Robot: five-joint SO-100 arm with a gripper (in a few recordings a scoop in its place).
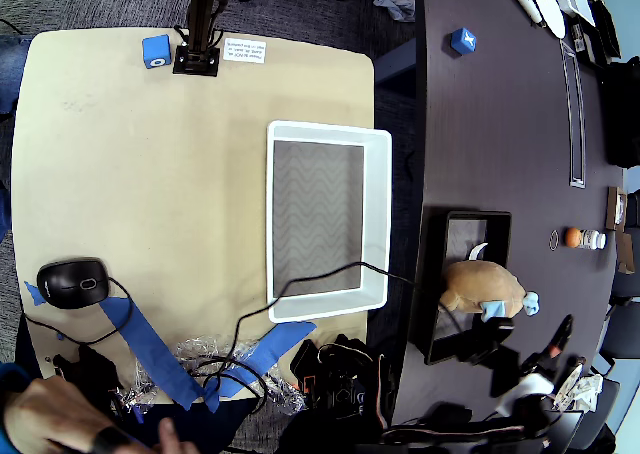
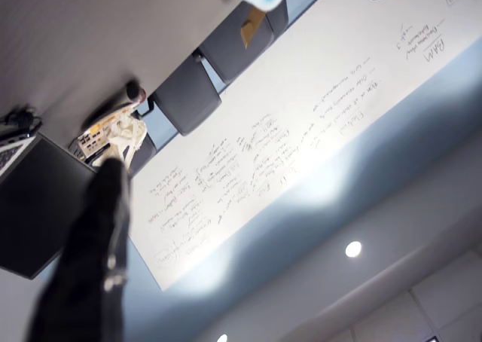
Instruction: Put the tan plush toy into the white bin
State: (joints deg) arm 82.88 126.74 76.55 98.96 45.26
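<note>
Nothing done yet, by the look of it: the tan plush toy (image 1: pixel 482 286) lies on the black tray (image 1: pixel 440 274) over on the dark table (image 1: pixel 500 124), well apart from the white bin (image 1: pixel 378 214), which sits empty on the tan table (image 1: pixel 150 174) (grey zigzag bottom bare). Gripper state: cannot tell, since the wrist view looks up at a whiteboard (image 2: pixel 301 131) and ceiling, with a dark blurred shape at lower left. Whole pick, carry and drop remain.
</note>
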